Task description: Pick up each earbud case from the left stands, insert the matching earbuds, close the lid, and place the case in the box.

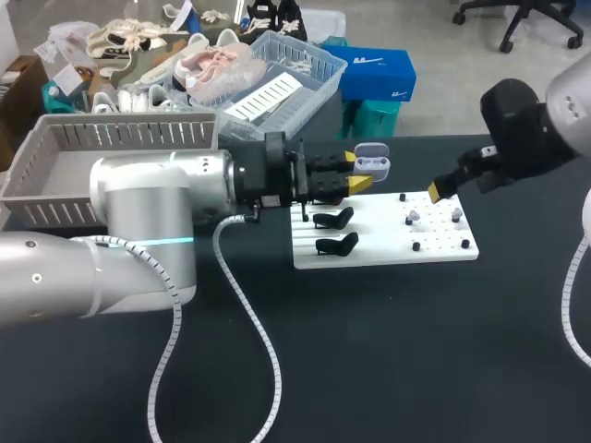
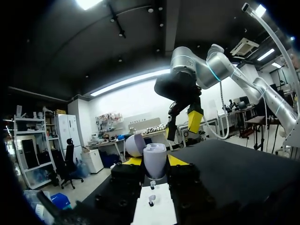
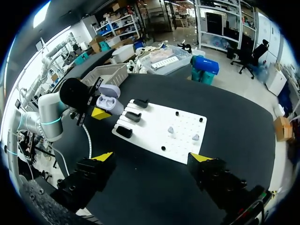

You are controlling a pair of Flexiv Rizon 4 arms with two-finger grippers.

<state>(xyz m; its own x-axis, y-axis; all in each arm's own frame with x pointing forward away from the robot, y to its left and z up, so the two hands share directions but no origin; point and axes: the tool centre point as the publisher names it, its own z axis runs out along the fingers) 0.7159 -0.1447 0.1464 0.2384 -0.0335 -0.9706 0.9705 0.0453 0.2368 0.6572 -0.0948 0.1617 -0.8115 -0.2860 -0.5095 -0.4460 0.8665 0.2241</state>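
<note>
At the middle of the head view, slightly above centre, we held one earbud case [image 1: 372,162] in our left gripper [image 1: 355,172]. Its two yellow-tipped fingers pressed the case from both sides, and the case hung in the air near the far-left corner of the white board [image 1: 383,251]. The case was pale lilac, smooth and rounded, its lid stood open, and two dark hollows showed in its body.

We counted three black stands [image 3: 132,116] in a row on the board in the right wrist view. In the head view only two were visible, because the left gripper covered the place of the third. Two small pale earbuds [image 1: 413,217] sat on the right half of the board, apart from each other, with several little black pegs [image 1: 416,246] around them. The board was flat and matte, with a grid of tiny holes.

Our right gripper [image 3: 151,157] hung above the right side of the board, with the fingers spread wide and nothing between them. It stood opposite the left gripper, near it but apart.

One grey box [image 1: 138,137] of slatted plastic stood in the upper left of the head view, behind our left arm [image 1: 157,198], which hid part of its front wall. A white spiral-wrapped cable [image 1: 249,305] curved down from that arm over the dark table [image 1: 388,351].
</note>
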